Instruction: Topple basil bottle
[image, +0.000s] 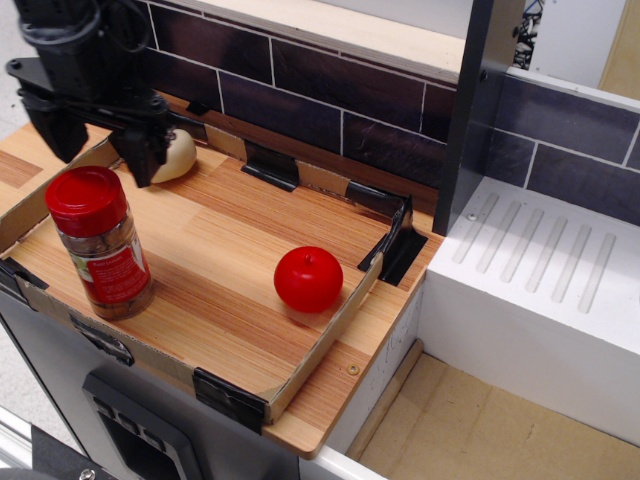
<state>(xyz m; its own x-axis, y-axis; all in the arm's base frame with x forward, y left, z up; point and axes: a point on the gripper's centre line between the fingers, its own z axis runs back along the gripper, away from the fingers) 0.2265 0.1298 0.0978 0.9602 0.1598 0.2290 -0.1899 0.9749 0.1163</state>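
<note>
The basil bottle (100, 245) stands upright at the front left of the wooden tray (240, 250). It is a clear jar with a red lid, a red label and brownish contents. My black gripper (98, 150) hangs above and just behind the bottle, near the tray's back left corner. Its two fingers are spread wide apart and hold nothing. One finger stands left of the bottle's lid, the other to its right. The gripper does not touch the bottle.
A red apple (308, 279) lies at the tray's front right. A cream round object (176, 153) lies at the back left, partly hidden by my gripper. A low cardboard rim edges the tray. A white sink drainer (540, 270) is on the right, a dark tiled wall behind.
</note>
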